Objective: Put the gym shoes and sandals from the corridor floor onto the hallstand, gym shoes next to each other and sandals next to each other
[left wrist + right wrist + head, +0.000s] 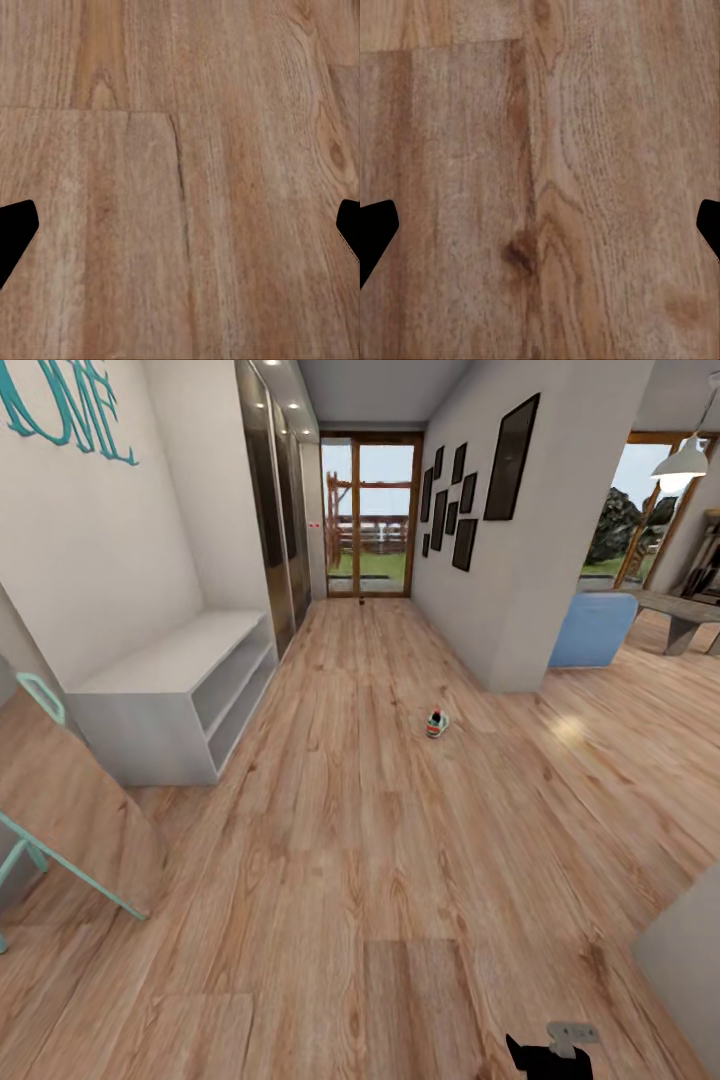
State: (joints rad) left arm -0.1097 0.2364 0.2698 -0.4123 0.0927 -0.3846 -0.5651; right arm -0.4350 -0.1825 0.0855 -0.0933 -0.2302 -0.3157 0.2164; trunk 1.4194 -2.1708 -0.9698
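Note:
One gym shoe (437, 723) stands alone on the corridor floor (380, 880), mid-corridor, its red-and-green heel towards me. The hallstand (170, 695), a pale-grey bench with two open shelf rows, sits against the left wall under teal letters (65, 405); its top and shelves look bare. The sandals are out of view. My left gripper (180, 232) is open over bare planks, its black fingertips (15, 236) wide apart. My right gripper (540, 232) is open too, over bare floor. A black part of my right arm (550, 1052) shows at the lower edge of the head view.
A teal-framed mirror (60, 810) leans at the near left. A white wall corner (520, 580) juts in on the right, with a blue chair (592, 630) and a table (680, 610) beyond it. A glass door (370, 520) ends the corridor. A grey block (690, 960) stands near right.

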